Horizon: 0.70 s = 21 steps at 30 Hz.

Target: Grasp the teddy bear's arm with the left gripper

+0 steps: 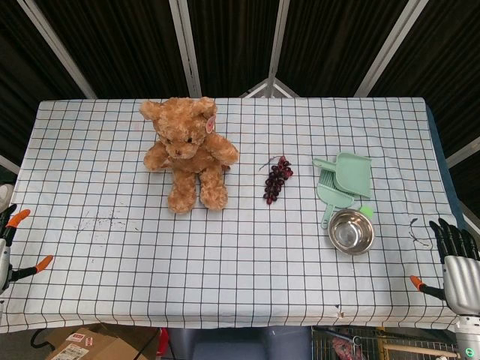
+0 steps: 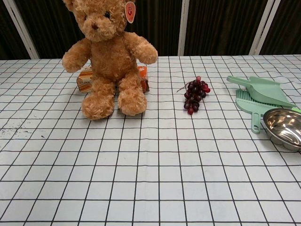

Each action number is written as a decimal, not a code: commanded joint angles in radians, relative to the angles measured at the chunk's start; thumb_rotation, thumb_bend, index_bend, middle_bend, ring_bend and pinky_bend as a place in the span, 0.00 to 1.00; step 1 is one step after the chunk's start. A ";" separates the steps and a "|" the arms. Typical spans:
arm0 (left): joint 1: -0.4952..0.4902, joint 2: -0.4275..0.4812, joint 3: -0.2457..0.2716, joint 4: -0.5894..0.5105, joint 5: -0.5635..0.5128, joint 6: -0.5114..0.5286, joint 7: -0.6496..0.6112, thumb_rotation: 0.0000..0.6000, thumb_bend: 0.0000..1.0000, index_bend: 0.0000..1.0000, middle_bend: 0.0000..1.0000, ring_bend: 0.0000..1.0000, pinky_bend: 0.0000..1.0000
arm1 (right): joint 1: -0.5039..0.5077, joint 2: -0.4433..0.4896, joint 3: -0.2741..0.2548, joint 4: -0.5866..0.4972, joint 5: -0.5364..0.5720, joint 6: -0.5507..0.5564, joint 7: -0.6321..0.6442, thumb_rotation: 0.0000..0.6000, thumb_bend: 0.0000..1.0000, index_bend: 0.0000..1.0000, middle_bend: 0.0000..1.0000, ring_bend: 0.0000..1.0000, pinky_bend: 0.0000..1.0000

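Note:
A brown teddy bear [image 1: 187, 150] sits upright on the checked tablecloth at the back left, its arms out to the sides [image 1: 155, 157]. In the chest view the bear [image 2: 110, 56] fills the upper left, one arm [image 2: 75, 55] pointing left. My left hand [image 1: 10, 244] shows only partly at the far left edge, orange-tipped fingers apart, holding nothing, far from the bear. My right hand [image 1: 456, 259] hangs beyond the table's right front corner, fingers extended and empty. Neither hand appears in the chest view.
A small orange box [image 2: 85, 80] stands behind the bear. A bunch of dark grapes [image 1: 275, 180] lies mid-table. To the right are a green dustpan and brush [image 1: 343, 178] and a steel bowl [image 1: 351, 231]. A cardboard box [image 1: 90, 346] sits below the front edge.

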 commanded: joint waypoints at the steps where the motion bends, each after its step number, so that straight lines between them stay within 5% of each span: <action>1: -0.064 0.033 -0.034 -0.009 -0.056 -0.122 -0.105 1.00 0.20 0.12 0.00 0.00 0.00 | 0.001 0.002 0.001 0.004 0.003 -0.004 0.004 1.00 0.13 0.00 0.00 0.00 0.00; 14: -0.306 0.011 -0.209 0.061 -0.194 -0.529 -0.584 1.00 0.13 0.11 0.00 0.00 0.00 | 0.025 -0.008 0.014 0.019 0.075 -0.064 -0.009 1.00 0.13 0.00 0.00 0.00 0.00; 21: -0.394 -0.103 -0.280 0.170 -0.269 -0.591 -0.707 1.00 0.16 0.15 0.00 0.00 0.00 | 0.035 -0.017 0.016 0.023 0.092 -0.084 -0.023 1.00 0.13 0.00 0.00 0.00 0.00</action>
